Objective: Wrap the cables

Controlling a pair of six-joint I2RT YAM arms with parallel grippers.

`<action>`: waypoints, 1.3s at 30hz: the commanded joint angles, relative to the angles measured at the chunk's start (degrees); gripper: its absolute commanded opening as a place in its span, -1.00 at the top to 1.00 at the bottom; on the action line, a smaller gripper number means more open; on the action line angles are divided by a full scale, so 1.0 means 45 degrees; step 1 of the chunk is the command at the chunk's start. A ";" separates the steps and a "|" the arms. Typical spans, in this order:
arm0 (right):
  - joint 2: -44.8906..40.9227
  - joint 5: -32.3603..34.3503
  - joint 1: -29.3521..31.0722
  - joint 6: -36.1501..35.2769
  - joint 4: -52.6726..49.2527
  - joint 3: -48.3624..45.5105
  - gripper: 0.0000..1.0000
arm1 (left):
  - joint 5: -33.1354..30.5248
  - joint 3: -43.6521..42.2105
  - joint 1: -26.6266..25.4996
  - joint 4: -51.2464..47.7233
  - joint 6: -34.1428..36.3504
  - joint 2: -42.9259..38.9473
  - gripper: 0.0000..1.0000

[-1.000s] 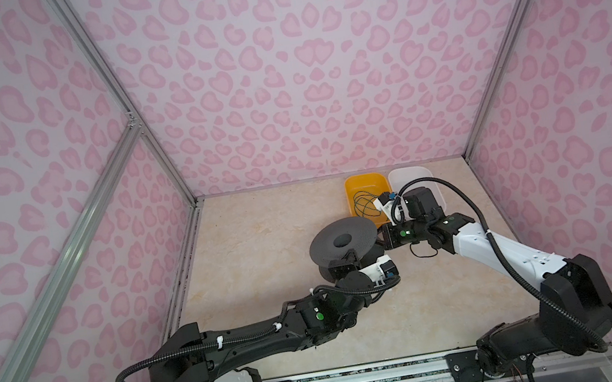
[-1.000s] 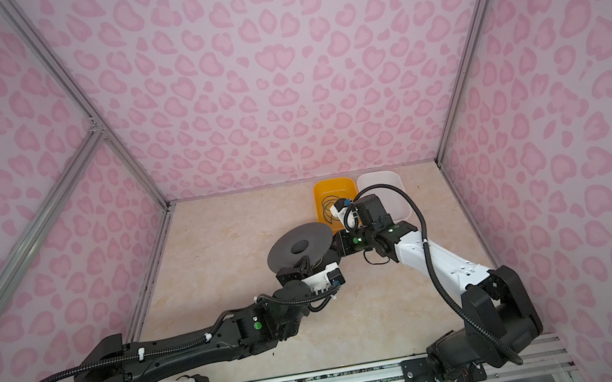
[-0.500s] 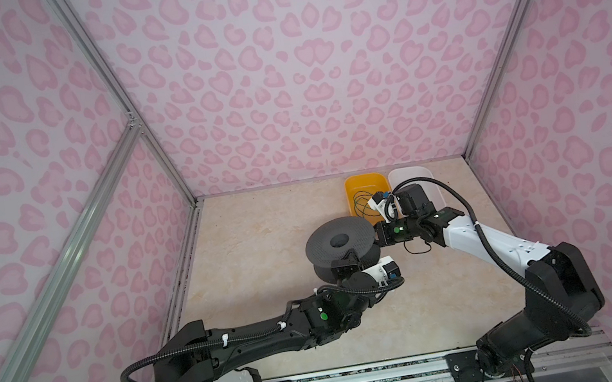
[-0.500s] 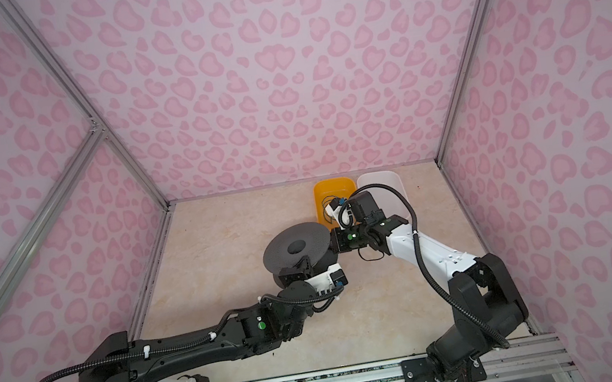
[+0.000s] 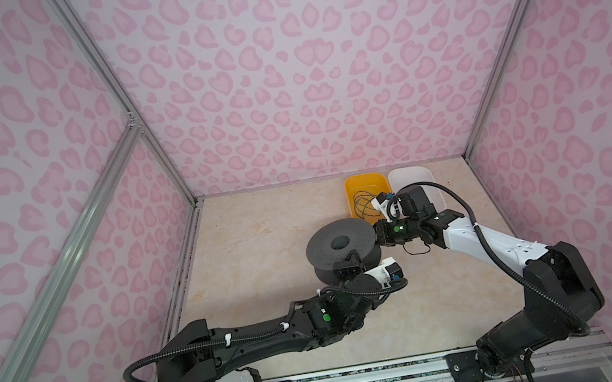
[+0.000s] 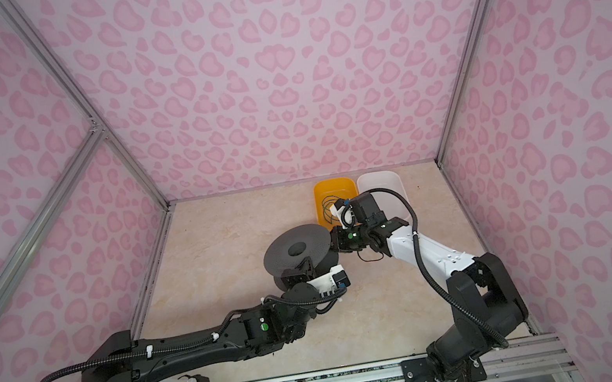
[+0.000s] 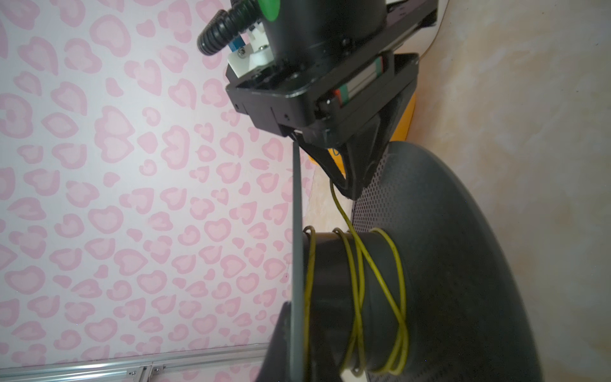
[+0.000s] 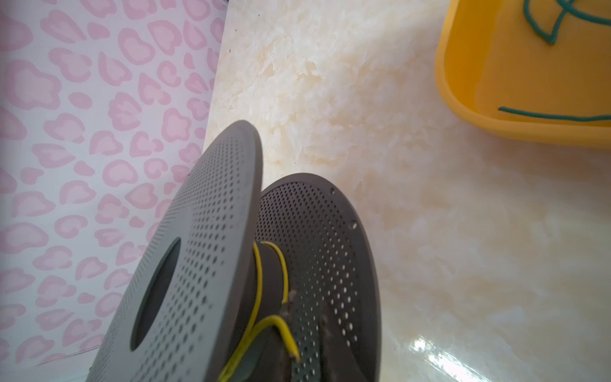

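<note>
The yellow cable (image 7: 358, 264) lies in several loose, crossing turns on the hub of the grey spool (image 5: 341, 242), mid-frame. The green cable (image 5: 363, 205) sits unwound in the orange bin (image 5: 353, 189) just above it (so roughly half left, I judge). My left gripper (image 5: 346, 266) pinches the spool's flange. The right gripper (image 5: 379, 236) is at the yellow tail, and I cannot tell whether it grips. The tabletop (image 5: 255, 249) is marbled beige and the walls (image 5: 279, 81) are pink-patterned.

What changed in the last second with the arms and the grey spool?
The right gripper edged closer to the grey perforated spool, its arm's elbow swinging inward. The left gripper stayed clamped on the spool's flange; the spool, orange tub and its thin green wire kept their places.
</note>
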 commanded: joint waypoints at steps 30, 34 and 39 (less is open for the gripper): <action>-0.3948 0.1232 -0.2938 -0.0015 -0.1220 -0.1888 0.23 | -0.0155 0.0074 0.0798 -0.0550 -0.2825 0.1881 0.93; -0.4791 0.1749 -0.2992 0.0224 -0.0726 -0.2352 0.17 | -0.0617 0.0229 0.0616 0.0322 -0.2956 0.2647 0.93; -0.5444 0.2116 -0.3103 0.0276 -0.0614 -0.2639 0.07 | -0.0255 0.0678 0.0438 -0.0181 -0.3658 0.3511 0.91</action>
